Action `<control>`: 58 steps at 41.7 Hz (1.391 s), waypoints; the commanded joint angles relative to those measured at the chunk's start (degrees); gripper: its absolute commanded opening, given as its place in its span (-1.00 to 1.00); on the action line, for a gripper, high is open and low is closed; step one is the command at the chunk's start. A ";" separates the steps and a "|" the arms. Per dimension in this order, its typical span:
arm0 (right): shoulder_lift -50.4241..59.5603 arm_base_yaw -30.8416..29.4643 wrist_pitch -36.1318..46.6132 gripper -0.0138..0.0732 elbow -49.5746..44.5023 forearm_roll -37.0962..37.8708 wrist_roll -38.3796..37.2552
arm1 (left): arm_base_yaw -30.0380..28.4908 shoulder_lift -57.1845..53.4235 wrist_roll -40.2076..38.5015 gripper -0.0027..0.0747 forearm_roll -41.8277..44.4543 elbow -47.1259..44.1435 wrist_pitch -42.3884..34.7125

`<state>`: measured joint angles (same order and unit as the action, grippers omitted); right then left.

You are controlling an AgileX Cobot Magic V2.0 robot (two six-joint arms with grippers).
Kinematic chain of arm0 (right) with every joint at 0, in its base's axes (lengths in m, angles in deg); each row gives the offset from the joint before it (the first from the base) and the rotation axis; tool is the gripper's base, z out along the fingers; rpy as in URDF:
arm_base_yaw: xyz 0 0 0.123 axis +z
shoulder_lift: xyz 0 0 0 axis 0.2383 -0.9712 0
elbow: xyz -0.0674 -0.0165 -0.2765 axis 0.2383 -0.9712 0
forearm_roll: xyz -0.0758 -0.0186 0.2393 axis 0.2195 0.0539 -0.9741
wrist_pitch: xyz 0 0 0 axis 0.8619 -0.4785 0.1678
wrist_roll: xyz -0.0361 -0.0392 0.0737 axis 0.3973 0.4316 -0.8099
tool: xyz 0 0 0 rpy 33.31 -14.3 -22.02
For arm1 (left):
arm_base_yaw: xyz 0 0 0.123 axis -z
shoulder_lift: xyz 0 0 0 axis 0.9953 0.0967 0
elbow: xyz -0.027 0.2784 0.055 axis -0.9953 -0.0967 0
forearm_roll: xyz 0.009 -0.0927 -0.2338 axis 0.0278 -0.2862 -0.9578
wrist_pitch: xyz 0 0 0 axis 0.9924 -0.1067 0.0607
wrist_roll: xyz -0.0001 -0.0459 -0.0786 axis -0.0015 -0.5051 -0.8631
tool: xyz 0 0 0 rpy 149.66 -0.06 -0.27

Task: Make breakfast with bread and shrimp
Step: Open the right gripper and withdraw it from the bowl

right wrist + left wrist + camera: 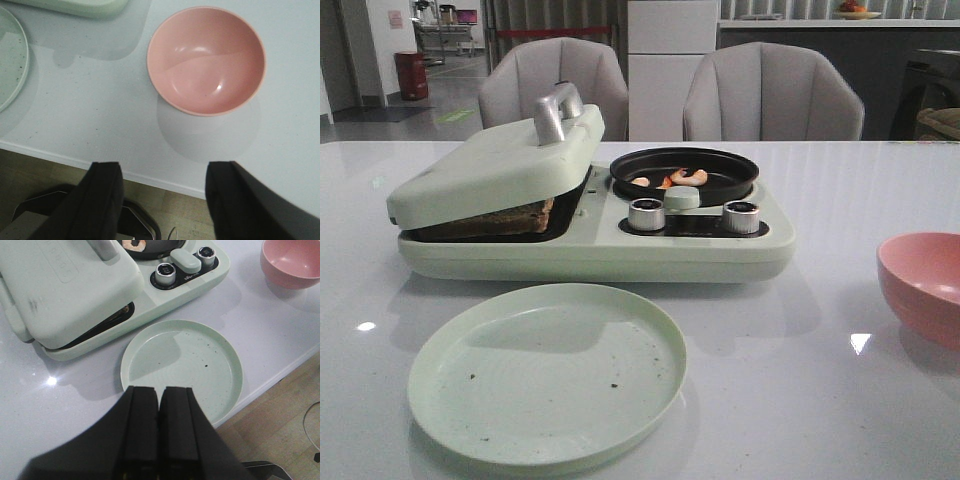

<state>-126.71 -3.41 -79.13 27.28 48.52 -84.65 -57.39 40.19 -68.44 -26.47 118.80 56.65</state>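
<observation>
1. Table (840,400) carries your pale green breakfast maker (620,245), with its lid (495,165) propped ajar over the bread (495,220).
2. Your green plate (548,372) lies just before the machine; the pink bowl (206,59) sits well to its right.
3. The black pan (684,172) holds the shrimp (688,178).
4. Your left gripper (159,405) is pressed closed and empty.
5. Your right gripper (162,195) is spread wide and empty.

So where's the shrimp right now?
In the front view, the shrimp lies in the small black pan on the right half of the green breakfast maker, behind the two knobs.
</observation>
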 commanded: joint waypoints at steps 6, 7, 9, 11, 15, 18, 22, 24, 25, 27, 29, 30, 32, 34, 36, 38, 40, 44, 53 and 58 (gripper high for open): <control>5.26 -0.02 1.83 0.24 0.42 0.68 -0.13 | 0.45 -0.10 -0.29 -0.67 -1.27 1.41 -4.24; 5.39 -0.02 1.68 0.16 0.42 0.68 -0.13 | 0.45 -0.10 -0.29 -0.67 -1.27 1.41 -4.24; 5.52 -0.02 1.45 0.00 0.42 0.68 -0.13 | 0.45 -0.10 -0.29 -0.67 -1.27 1.41 -4.24; 5.52 -0.02 1.31 -0.14 0.42 0.68 -0.13 | 0.45 -0.10 -0.29 -0.67 -1.27 1.41 -4.24; 5.52 -0.02 1.29 -0.41 0.42 0.63 -0.13 | 0.45 -0.10 -0.29 -0.67 -1.27 1.41 -4.24; 5.52 -0.02 1.35 -0.56 0.42 0.63 -0.13 | 0.45 -0.10 -0.29 -0.67 -1.27 1.41 -4.24; 5.52 -0.02 1.85 -0.58 0.42 0.63 -0.13 | 0.45 -0.10 -0.29 -0.67 -1.27 1.41 -4.24; 5.52 -0.02 1.73 -0.58 0.42 0.57 -0.13 | 0.45 -0.10 -0.29 -0.67 -1.27 1.41 -4.24; 5.52 -0.02 1.73 -0.58 0.42 0.57 -0.13 | 0.45 -0.10 -0.29 -0.67 -1.27 1.41 -4.24; 5.52 -0.02 1.73 -0.58 0.42 0.57 -0.13 | 0.45 -0.10 -0.29 -0.67 -1.27 1.41 -4.24; 5.52 -0.02 1.73 -0.58 0.42 0.57 -0.13 | 0.45 -0.10 -0.29 -0.67 -1.27 1.41 -4.24; 5.52 -0.02 1.73 -0.58 0.42 0.57 -0.13 | 0.45 -0.10 -0.29 -0.67 -1.27 1.41 -4.24; 5.52 -0.02 1.73 -0.58 0.42 0.57 -0.13 | 0.45 -0.10 -0.29 -0.67 -1.27 1.41 -4.24; 5.52 -0.02 1.73 -0.58 0.42 0.57 -0.13 | 0.45 -0.10 -0.29 -0.67 -1.27 1.41 -4.24; 5.52 -0.02 1.73 -0.58 0.42 0.57 -0.13 | 0.45 -0.10 -0.29 -0.67 -1.27 1.41 -4.24; 5.52 -0.02 1.73 -0.58 0.42 0.57 -0.13 | 0.45 -0.10 -0.29 -0.67 -1.27 1.41 -4.24; 5.52 -0.02 1.73 -0.58 0.42 0.57 -0.13 | 0.45 -0.10 -0.29 -0.67 -1.27 1.41 -4.24; 5.52 -0.02 1.73 -0.58 0.42 0.57 -0.13 | 0.45 -0.10 -0.29 -0.67 -1.17 1.41 -4.24; 5.52 -0.02 1.68 -0.58 0.42 0.57 -0.13 | -4.38 -7.38 -0.29 -0.67 6.12 0.55 -6.74; 5.52 -0.02 1.68 -0.58 0.42 0.57 -0.13 | -10.67 -14.35 -0.29 -0.67 6.57 -2.34 -11.52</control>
<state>-121.29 -3.41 -80.73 26.32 48.76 -84.77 -64.63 29.66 -68.44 -20.01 116.40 52.49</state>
